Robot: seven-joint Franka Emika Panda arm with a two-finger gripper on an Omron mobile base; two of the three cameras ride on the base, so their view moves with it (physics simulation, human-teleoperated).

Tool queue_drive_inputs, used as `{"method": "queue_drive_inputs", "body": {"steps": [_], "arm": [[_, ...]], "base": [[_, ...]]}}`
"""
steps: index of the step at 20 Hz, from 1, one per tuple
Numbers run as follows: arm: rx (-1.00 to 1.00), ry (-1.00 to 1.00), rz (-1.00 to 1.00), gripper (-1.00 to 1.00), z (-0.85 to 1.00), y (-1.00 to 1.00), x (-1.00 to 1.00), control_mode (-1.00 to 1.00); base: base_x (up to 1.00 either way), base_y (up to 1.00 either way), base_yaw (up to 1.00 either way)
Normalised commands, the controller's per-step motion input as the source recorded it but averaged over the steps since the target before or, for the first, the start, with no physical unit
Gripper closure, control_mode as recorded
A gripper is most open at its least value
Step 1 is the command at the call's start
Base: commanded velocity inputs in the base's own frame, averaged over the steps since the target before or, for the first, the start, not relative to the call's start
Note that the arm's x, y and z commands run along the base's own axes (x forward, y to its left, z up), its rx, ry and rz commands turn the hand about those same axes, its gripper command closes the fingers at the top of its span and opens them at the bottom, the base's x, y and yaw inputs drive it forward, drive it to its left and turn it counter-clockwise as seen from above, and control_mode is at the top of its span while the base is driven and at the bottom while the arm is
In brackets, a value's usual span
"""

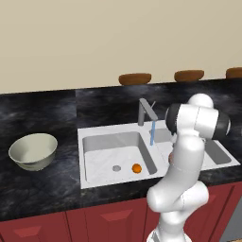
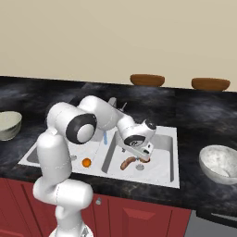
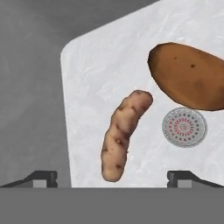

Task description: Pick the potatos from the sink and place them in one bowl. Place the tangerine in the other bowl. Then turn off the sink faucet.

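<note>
Directly below the wide-open gripper [image 3: 112, 177] lies the longer potato [image 3: 122, 133].

Brown ovals [image 1: 134, 78] line the black counter's [image 1: 47, 108] back edge above red cabinets [image 1: 108, 220].

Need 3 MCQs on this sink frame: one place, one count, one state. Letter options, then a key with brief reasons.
1. Where is the tangerine?
A. In the cream-green bowl
B. In the sink's left basin, near its drain
C. On the counter

2. How many potatoes lie in the right basin below the tool?
A. One
B. Two
C. Four

3. What state is the tool in?
A. Open, holding nothing
B. Shut on a potato
C. Shut on the faucet lever

Key: 1 B, the left base view shows the orange ball by the left basin's drain. 2 B, the hand view shows a long potato and a rounder potato beside the right drain. 3 A, both fingertips stand wide apart, with nothing between them.
</note>
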Motion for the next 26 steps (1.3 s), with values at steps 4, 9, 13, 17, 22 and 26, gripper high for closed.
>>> {"method": "queue_drive_inputs", "body": {"steps": [4, 9, 13, 17, 22, 26], "arm": [[0.01, 0.00, 0.00, -1.00, -0.46, -0.10, 0.13, -1.00], [0.04, 0.00, 0.00, -1.00, -0.29, 0.00, 0.17, -1.00], [0.02, 0.00, 0.00, -1.00, -0.26, 0.09, 0.28, -1.00], [0.00, 0.00, 0.00, -1.00, -0.32, 0.01, 0.33, -1.00], [0.00, 0.00, 0.00, -1.00, -0.33, 0.02, 0.24, -1.00], [0.00, 0.03, -0.01, -1.00, -0.31, 0.28, 0.15, -1.00]], "base": [[0.00, 0.00, 0.00], [0.00, 0.00, 0.00], [0.00, 0.00, 0.00], [0.00, 0.00, 0.00], [0.00, 0.00, 0.00], [0.00, 0.00, 0.00]]}}
